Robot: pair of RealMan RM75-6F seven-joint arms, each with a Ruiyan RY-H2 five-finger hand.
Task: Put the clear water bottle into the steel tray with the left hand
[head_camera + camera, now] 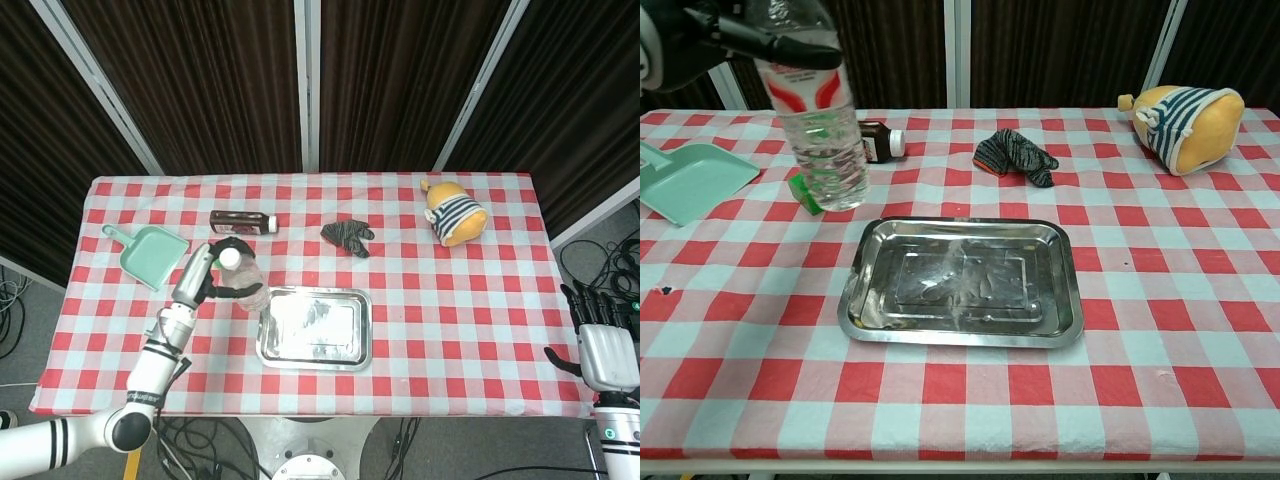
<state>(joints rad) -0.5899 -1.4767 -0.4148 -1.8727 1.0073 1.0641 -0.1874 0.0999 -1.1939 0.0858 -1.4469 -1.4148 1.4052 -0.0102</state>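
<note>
Above the red-checked bench (480,300), just left of the steel tray (962,280), the left hand (200,275) holds the clear water bottle (820,120) upright, fingers (780,48) wrapped around it. Dark curtains (400,80) hang behind. Off the bench's corner, the right hand (600,345) holds nothing, fingers spread.

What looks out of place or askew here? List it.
The dark brown bottle lies on its side near the table's far edge, and the dark cloth sits crumpled. The clear water bottle is upright in the left hand. No spills show.
</note>
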